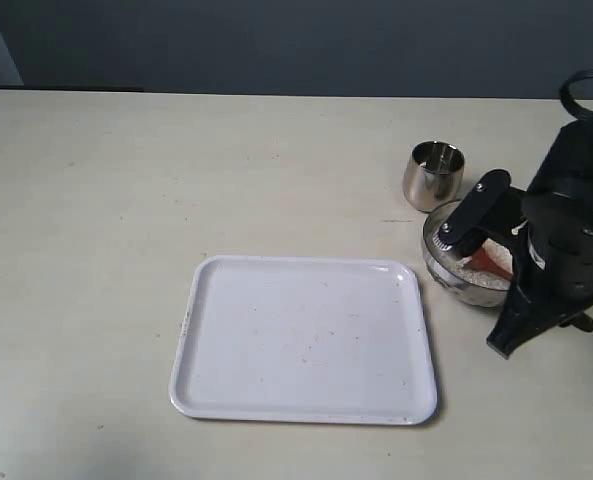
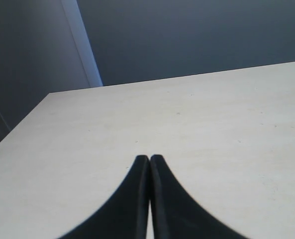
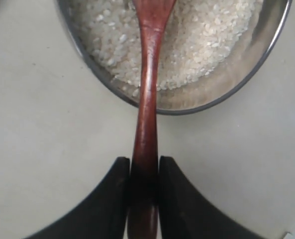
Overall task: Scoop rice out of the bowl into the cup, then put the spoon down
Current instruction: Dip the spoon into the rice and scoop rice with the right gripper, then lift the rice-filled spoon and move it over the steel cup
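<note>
My right gripper point(image 3: 144, 162) is shut on the slim handle of the dark reddish-brown spoon point(image 3: 146, 104). The spoon's head reaches into the white rice point(image 3: 207, 40) inside the wide steel bowl point(image 3: 197, 103). In the exterior view the bowl point(image 1: 456, 283) sits at the right, mostly covered by the right arm, with a bit of the spoon point(image 1: 491, 262) showing over the rice point(image 1: 476, 275). The small steel cup point(image 1: 433, 174) stands upright just behind the bowl. My left gripper point(image 2: 149, 158) is shut with nothing in it, over bare table, and does not show in the exterior view.
A white rectangular tray point(image 1: 306, 340) lies on the table to the left of the bowl, its right edge close to it. The pale table point(image 1: 96, 220) stretches to the left and back. A dark wall stands behind.
</note>
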Robot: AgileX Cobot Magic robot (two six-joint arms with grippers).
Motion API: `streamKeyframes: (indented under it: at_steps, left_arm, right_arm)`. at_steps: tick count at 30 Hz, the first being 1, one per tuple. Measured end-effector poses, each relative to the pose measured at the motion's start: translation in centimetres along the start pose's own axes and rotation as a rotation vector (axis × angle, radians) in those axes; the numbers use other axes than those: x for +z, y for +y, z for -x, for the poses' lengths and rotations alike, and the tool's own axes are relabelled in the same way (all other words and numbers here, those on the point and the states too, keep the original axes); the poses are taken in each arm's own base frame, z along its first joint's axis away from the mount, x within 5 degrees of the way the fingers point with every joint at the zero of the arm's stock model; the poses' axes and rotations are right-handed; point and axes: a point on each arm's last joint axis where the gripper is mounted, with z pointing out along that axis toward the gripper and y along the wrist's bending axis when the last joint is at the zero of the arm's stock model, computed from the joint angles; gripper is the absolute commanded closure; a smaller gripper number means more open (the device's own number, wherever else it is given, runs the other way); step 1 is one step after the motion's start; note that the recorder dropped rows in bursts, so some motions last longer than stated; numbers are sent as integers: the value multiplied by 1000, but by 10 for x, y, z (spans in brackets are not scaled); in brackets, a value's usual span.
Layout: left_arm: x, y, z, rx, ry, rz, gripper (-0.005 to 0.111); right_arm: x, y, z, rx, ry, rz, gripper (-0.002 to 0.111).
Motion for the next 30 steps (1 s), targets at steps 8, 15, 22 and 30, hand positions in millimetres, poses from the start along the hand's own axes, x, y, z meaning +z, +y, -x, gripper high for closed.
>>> streamKeyframes:
  at_steps: [8, 15, 22, 30]
  left_arm:
    - [0, 0, 0, 0, 0, 0, 106]
    - [0, 0, 0, 0, 0, 0, 106]
    - [0, 0, 0, 0, 0, 0, 106]
    - [0, 0, 0, 0, 0, 0, 106]
  right_arm:
    - [-16, -7, -6, 36, -63, -24, 109]
    - [-18, -12, -11, 72, -46, -21, 109]
    - [-11, -27, -23, 186, -10, 77, 109]
    - [-24, -32, -16, 194, -110, 139, 109]
